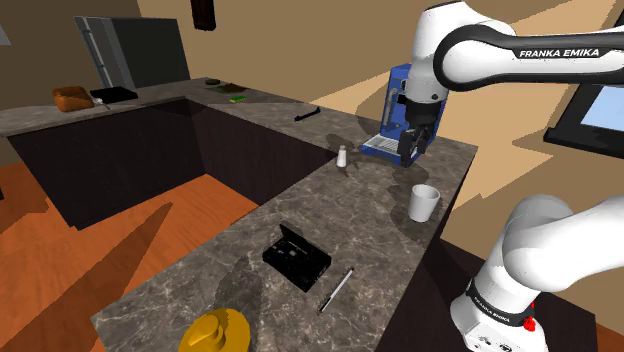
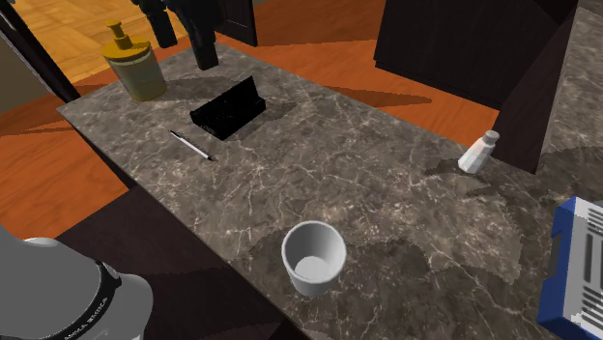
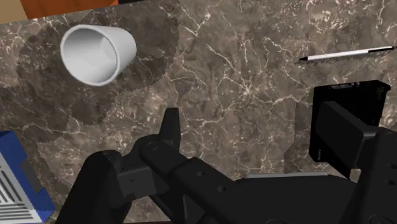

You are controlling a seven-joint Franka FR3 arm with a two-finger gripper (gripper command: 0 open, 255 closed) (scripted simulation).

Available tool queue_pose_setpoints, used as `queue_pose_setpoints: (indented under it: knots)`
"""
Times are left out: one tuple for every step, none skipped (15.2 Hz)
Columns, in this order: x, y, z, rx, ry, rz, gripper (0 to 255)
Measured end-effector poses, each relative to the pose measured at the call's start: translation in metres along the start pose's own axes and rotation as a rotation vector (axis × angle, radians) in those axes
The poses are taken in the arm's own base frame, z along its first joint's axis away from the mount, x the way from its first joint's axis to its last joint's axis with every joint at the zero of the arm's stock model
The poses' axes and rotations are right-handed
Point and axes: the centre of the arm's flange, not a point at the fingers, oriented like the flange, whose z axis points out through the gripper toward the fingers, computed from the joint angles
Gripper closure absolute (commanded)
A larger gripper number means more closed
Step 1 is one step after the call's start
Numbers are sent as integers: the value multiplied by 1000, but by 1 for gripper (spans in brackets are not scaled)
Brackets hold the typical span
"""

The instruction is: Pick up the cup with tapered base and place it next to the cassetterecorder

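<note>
A white cup (image 1: 424, 203) is standing upright and empty on a dark, white-veined stone worktop (image 1: 380, 215), close to the edge nearest the robot's stand. The black claw (image 1: 408, 155) is hanging above and a little beyond it, in front of a blue machine (image 1: 392, 118). In the wrist view the claw (image 3: 248, 118) is showing its fingers (image 3: 170, 130) standing wide apart with only bare stone between them, gripping nothing.

The cup (image 2: 313, 258) is looking light and rigid, with smooth walls that narrow from a wide rim to a smaller base. That taper is likely to make it slide up out of a squeeze placed low. A hold high on the body, or one finger inside and one outside the rim, is looking like the safer choice. The hard stone is offering little give if the cup is knocked or dropped.

The black recorder (image 1: 296, 257) is lying well apart from the cup, farther along the worktop, with a pen (image 1: 336, 290) just beside it and a yellow jug (image 1: 220, 335) beyond. A small white shaker (image 1: 341, 156) is standing near the blue machine. Free stone is showing around the recorder on the side facing the cup.

An orange wood floor (image 1: 130, 235) and tan walls (image 1: 300, 45) are framing the kitchen.
</note>
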Motion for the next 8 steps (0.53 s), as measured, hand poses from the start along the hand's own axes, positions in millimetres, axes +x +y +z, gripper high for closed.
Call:
queue_pose_setpoints:
  knots:
    - [0, 0, 0, 0, 0, 0, 0]
    - [1, 2, 5, -1, 1, -2, 0]
    - [1, 8, 12, -2, 3, -5, 0]
    - [1, 14, 21, -3, 5, -9, 0]
    - [-1, 22, 33, -5, 7, -14, 0]
    - [-2, 30, 45, -6, 9, -19, 0]
    - [-2, 37, 54, -8, 12, -24, 0]
    - [-2, 45, 64, -10, 14, -29, 0]
